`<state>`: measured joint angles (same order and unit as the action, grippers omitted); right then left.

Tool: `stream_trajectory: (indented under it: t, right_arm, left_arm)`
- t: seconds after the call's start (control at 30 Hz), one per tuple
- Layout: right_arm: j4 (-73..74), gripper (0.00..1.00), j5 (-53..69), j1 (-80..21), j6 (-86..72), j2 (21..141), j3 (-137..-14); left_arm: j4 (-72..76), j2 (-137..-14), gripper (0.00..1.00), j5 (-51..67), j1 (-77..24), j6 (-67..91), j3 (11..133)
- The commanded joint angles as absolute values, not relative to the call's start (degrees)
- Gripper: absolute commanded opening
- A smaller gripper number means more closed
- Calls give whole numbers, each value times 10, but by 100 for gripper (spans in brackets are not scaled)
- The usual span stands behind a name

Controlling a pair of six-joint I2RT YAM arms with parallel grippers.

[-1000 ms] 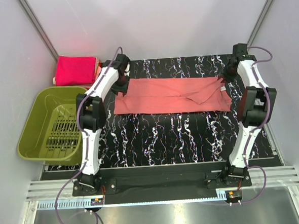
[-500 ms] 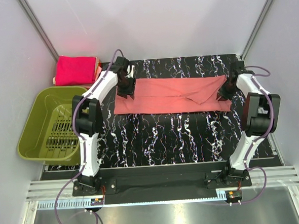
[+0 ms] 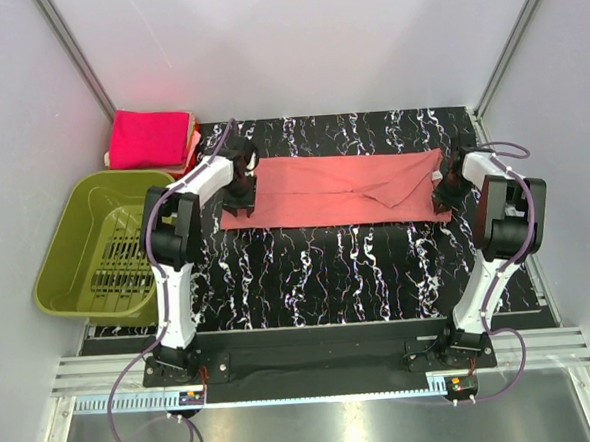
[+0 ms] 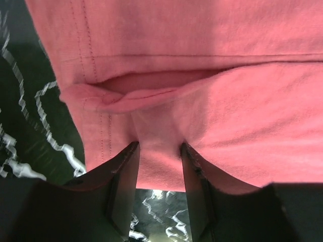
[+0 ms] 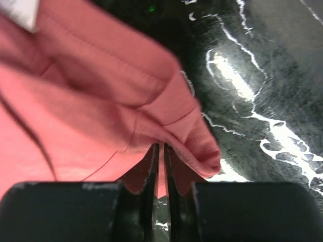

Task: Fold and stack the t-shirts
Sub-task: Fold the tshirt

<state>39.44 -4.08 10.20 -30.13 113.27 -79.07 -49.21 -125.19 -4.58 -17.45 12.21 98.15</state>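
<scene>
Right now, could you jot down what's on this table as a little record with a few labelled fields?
Shirt in work: salmon t-shirt, a long flat band across the far part of the black marbled table
Left end: left tool, cloth bunched between its fingers
Right end: right tool, nearly closed on a fold of cloth
Finished pile: folded magenta shirts, far left corner
Container: olive-green basket, left of the table
</scene>
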Motion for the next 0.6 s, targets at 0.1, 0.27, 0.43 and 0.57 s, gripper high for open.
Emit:
stream_trajectory:
  t: [0.1, 0.27, 0.43, 0.57]
  right_arm:
    - [376, 13, -99, 115, -282, 1122, -771]
    - [373, 14, -112, 116, -272, 1120, -760]
    - [371, 14, -135, 127, -269, 1128, -751]
    - [374, 14, -144, 136, -261, 1115, -747]
  left_arm:
    - [-507, -1210, 44, -127, -170, 116, 919]
    - [-497, -1182, 43, -101, -172, 120, 889]
    - [-498, -1159, 44, -110, -178, 126, 871]
    - [-497, -1093, 45, -113, -202, 131, 829]
